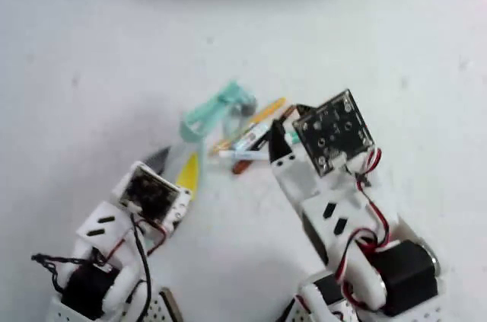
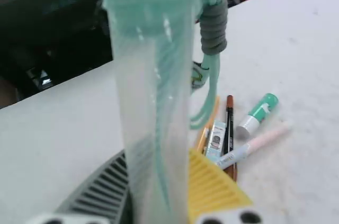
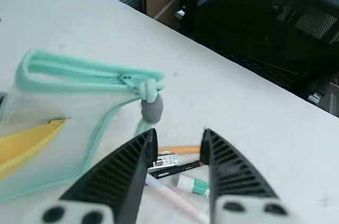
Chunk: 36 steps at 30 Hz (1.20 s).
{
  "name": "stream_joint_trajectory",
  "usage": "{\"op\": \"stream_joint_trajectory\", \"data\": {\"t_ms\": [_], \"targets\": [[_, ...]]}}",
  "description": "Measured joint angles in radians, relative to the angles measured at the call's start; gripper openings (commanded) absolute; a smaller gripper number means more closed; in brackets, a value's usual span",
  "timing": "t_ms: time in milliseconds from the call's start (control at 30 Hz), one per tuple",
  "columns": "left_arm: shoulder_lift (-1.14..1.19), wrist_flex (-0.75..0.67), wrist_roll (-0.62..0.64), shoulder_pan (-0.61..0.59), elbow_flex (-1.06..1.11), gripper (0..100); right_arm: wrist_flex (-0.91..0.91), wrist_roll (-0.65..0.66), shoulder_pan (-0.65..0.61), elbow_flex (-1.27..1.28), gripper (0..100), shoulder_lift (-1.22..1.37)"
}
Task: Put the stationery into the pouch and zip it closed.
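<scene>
- High view: the left arm sits low at the near-left of the tabletop (image 1: 114,48), with the left tool (image 1: 175,164) aimed toward the middle. The right arm leans in from the near-right.
- The left tool is clamped on the clear, teal-trimmed pouch (image 1: 204,115), which stands on edge between its grey and yellow jaws.
- The right tool (image 3: 177,142) has its black jaws slightly apart and empty, just over the stationery (image 3: 175,164) lying loose beside the pouch.
- Whether the right tool touches the stationery is hard to tell, and the left tool's jaws hide the pouch's lower part.
</scene>
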Motion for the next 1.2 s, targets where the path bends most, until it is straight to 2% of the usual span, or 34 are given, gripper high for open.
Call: {"op": "stream_joint_trajectory", "data": {"t_ms": [167, 233, 500, 700, 900, 1000, 1200], "targets": [[-0.003, -0.005, 0.037, -0.021, 0.002, 2, 0.107, -0.006, -0.178, -0.074, 22.9, -0.008], [-0.005, -0.005, 0.041, -0.028, 0.002, 2, 0.107, -0.006, -0.198, -0.083, 23.0, 0.025], [-0.005, -0.005, 0.046, -0.026, 0.002, 2, 0.002, -0.008, -0.195, -0.086, 23.0, 0.313], [-0.005, -0.005, 0.044, -0.026, 0.002, 2, -0.094, -0.008, -0.195, -0.086, 22.8, 0.4], [-0.005, -0.005, 0.044, -0.026, 0.002, 2, -0.175, -0.008, -0.095, -0.086, 22.6, 0.488], [-0.005, -0.005, 0.044, -0.026, 0.002, 2, -0.193, -0.008, -0.084, -0.086, 22.0, 0.551], [-0.005, -0.005, 0.044, -0.026, 0.002, 2, -0.247, -0.008, -0.08, -0.086, 2.8, 0.594]]}}
